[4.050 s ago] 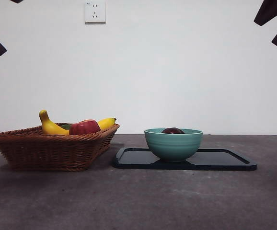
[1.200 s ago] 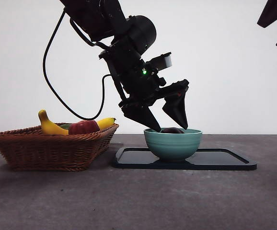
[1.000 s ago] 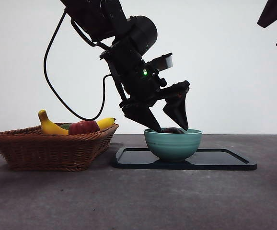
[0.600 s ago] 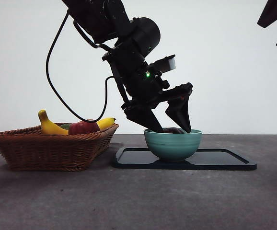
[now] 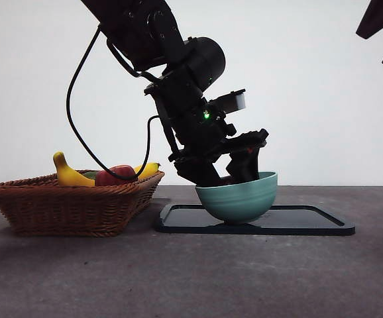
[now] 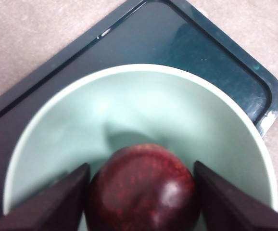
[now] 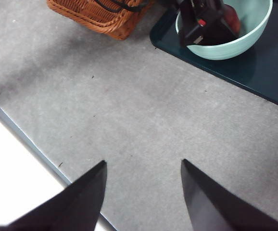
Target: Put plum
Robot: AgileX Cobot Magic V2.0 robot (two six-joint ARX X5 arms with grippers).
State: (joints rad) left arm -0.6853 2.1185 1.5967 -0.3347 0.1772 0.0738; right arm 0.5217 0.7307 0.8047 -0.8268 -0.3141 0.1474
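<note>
left gripper (image 6: 141, 192) wide astride plum (image 6: 143, 185) | deep inside tilted bowl (image 5: 236, 197) | risk: tipping off tray (image 5: 311, 225)

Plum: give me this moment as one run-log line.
left claw open, astride plum | plum in bowl | bowl tilted on tray | right claw open, waiting

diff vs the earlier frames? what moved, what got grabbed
The left claw came down into the teal bowl, and its jaws now flank the plum; whether they press it I cannot tell. The bowl has tipped, its rim now lower on the basket side. The basket with its fruit and the dark tray stayed put. The right claw still waits open, away from the bowl.
</note>
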